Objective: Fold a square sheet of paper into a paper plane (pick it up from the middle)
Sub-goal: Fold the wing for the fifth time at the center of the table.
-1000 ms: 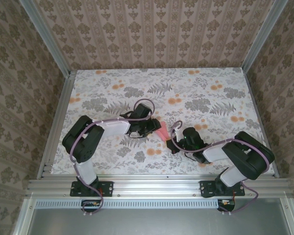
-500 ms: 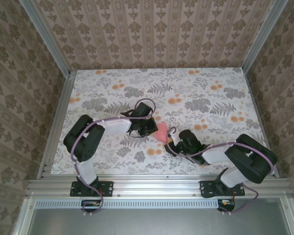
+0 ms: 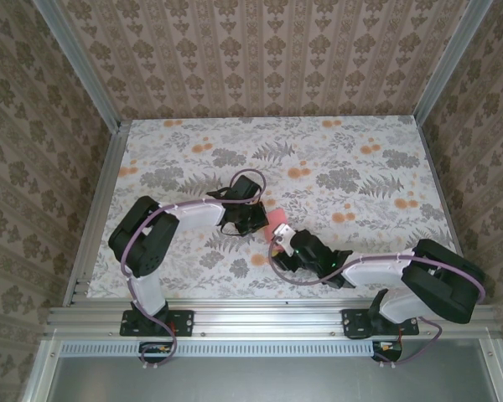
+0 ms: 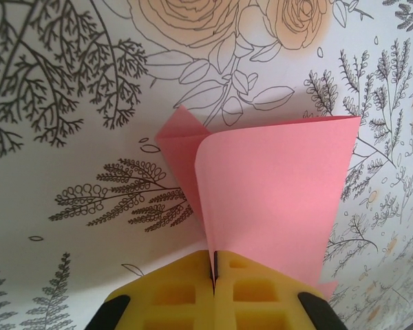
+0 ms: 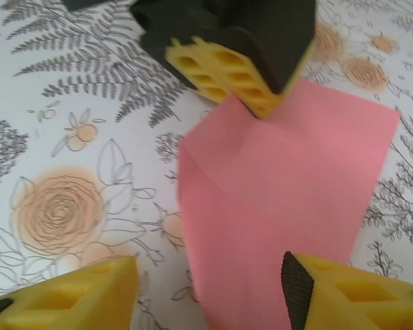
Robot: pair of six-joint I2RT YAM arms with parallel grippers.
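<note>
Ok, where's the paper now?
Middle of the top view: the paper is pinched in the shut left gripper, with the open right gripper just nearside of it.

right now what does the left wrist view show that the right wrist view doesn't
Left wrist: the square sheet of paper up close, one layer curling away from another. Right wrist: the right gripper open, straddling the sheet's near end. Both: the left gripper shut on the sheet, over the floral table.

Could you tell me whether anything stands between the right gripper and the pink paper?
Nothing visible does: the open right gripper faces the square sheet of paper directly, while the left gripper pinches its far edge.
</note>
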